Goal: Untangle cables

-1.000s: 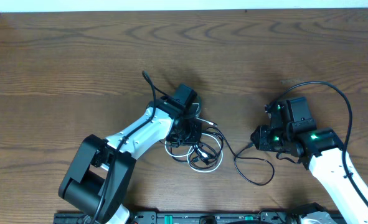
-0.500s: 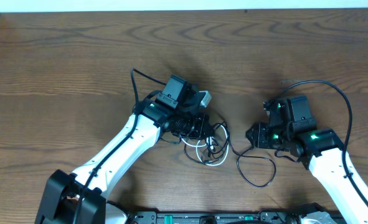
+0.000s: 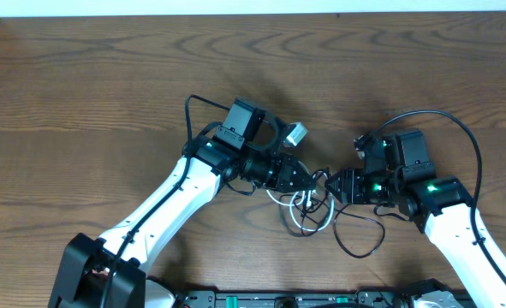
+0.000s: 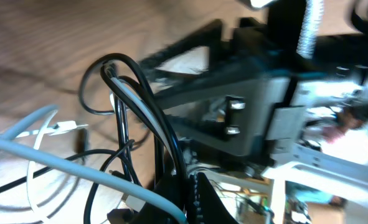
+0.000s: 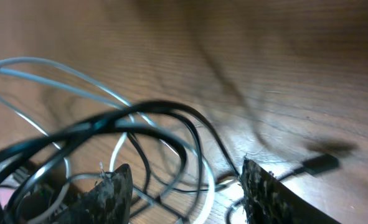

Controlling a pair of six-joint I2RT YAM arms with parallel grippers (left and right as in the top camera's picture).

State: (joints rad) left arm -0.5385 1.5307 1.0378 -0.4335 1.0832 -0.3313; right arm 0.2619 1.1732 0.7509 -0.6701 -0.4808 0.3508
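**Item:** cables (image 3: pixel 308 205), one thin white cord (image 3: pixel 302 229) and one thin black cord (image 3: pixel 355 254) looped together. They hang above the brown wooden table (image 3: pixel 107 68) between your two arms.

**Left gripper** (image 3: pixel 311 180): clamped on strands of the tangle. It probably holds both cords, but the wrist view is too cluttered to be sure.

**Right gripper** (image 3: pixel 336 185): jaws apart and holding nothing, with loops just in front.

**Step in hand:** presenting the tangle for a second grip.

**Next:** close your right jaws on one cord only, then draw the arms apart slowly.

**Change:** a second ago the tangle sat further left. Your left arm has carried it over to the right gripper, whose jaws have widened.
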